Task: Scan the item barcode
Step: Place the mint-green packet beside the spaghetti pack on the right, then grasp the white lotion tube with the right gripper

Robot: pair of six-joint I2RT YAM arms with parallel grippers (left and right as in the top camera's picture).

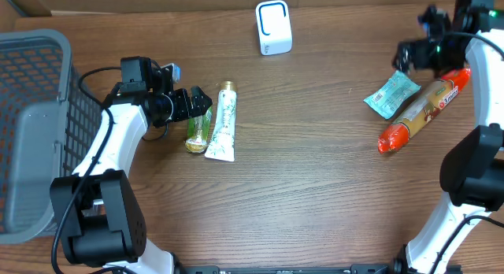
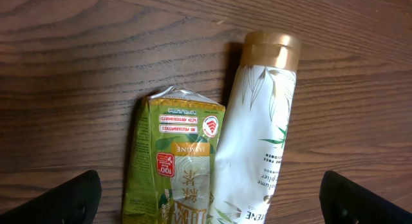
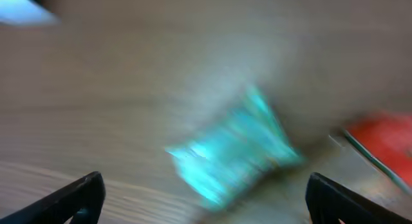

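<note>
A white barcode scanner (image 1: 273, 27) stands at the back of the table. A green tea packet (image 1: 198, 126) (image 2: 175, 166) lies against a white tube with a gold cap (image 1: 223, 123) (image 2: 261, 127). My left gripper (image 1: 197, 102) (image 2: 212, 211) hovers over them, open, with its fingertips (image 2: 64, 201) wide on either side. At the far right my right gripper (image 1: 406, 55) (image 3: 209, 205) is open above a teal packet (image 1: 391, 94) (image 3: 235, 147), which lies on the table beside a red-ended sausage pack (image 1: 425, 109) (image 3: 383, 140). The right wrist view is blurred by motion.
A grey wire basket (image 1: 31, 124) fills the left edge of the table. Brown wooden tabletop (image 1: 315, 172) stretches between the two groups of items.
</note>
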